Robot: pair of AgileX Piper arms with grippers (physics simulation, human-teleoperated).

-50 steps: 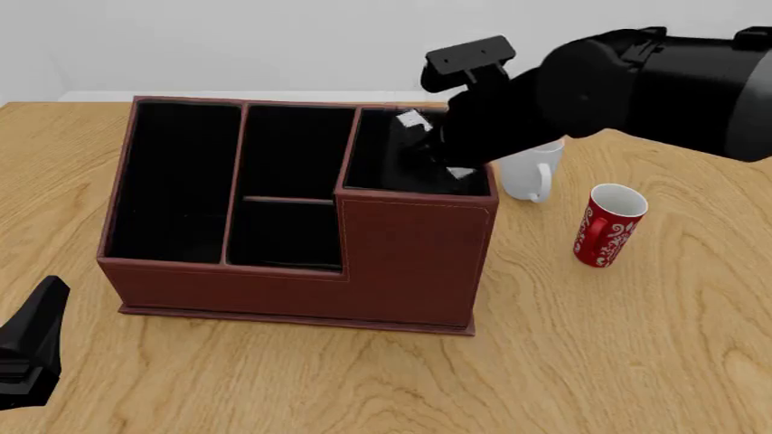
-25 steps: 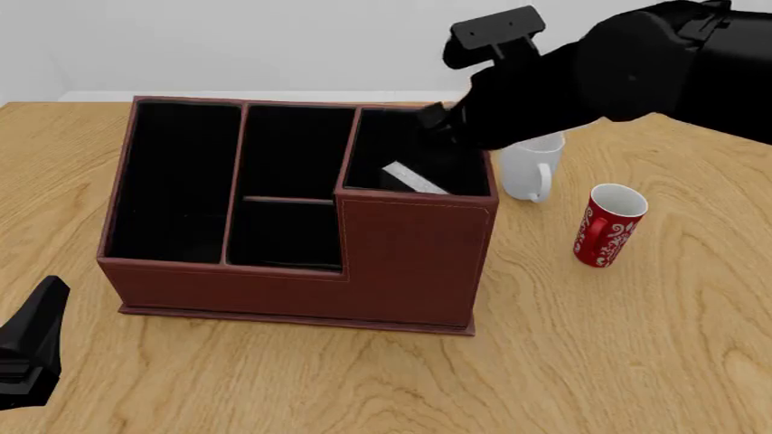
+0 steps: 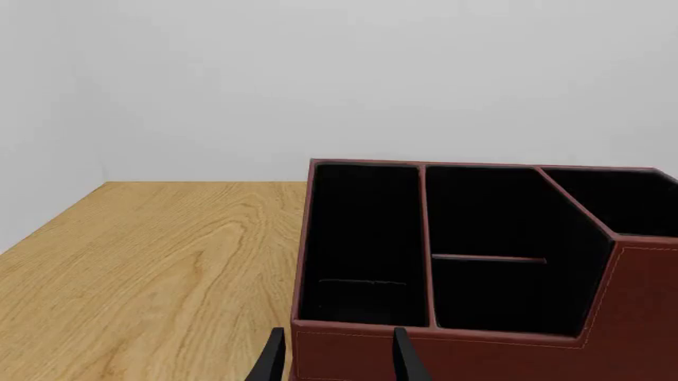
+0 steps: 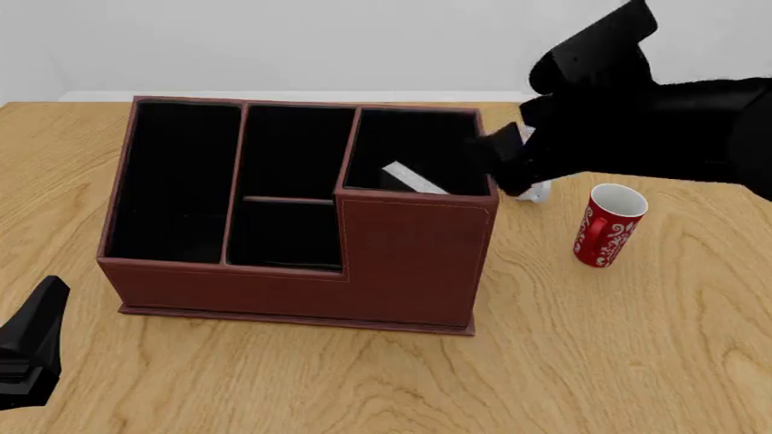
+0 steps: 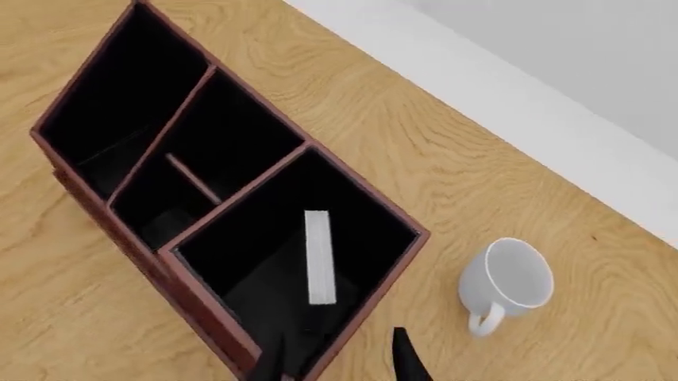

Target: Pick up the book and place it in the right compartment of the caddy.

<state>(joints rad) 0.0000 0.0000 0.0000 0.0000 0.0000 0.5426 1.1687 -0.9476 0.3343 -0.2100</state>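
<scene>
The reddish-brown caddy (image 4: pixel 289 289) (image 3: pixel 636 302) (image 5: pixel 196 305) stands mid-table. The book lies tilted inside its right compartment (image 4: pixel 417 193) (image 5: pixel 366 198). Only the book's white page edge (image 4: pixel 414 178) (image 5: pixel 317 255) stands out against the black lining. My right gripper (image 4: pixel 504 163) (image 5: pixel 339 365) is open and empty, hovering just right of the compartment's right wall, above its rim. My left gripper (image 4: pixel 36 316) (image 3: pixel 339 363) is open and empty, low by the table's near left edge, facing the caddy's left front.
A red patterned mug (image 4: pixel 607 224) stands to the right of the caddy. A white mug (image 5: pixel 509 278) (image 4: pixel 540 190) stands behind it, mostly hidden by my right arm in the front view. The caddy's long left section (image 3: pixel 366 238) holds nothing I can see.
My right gripper has let go of the book, risen out of the right compartment and drawn back to the right. The book stays inside. The left arm has not moved.
</scene>
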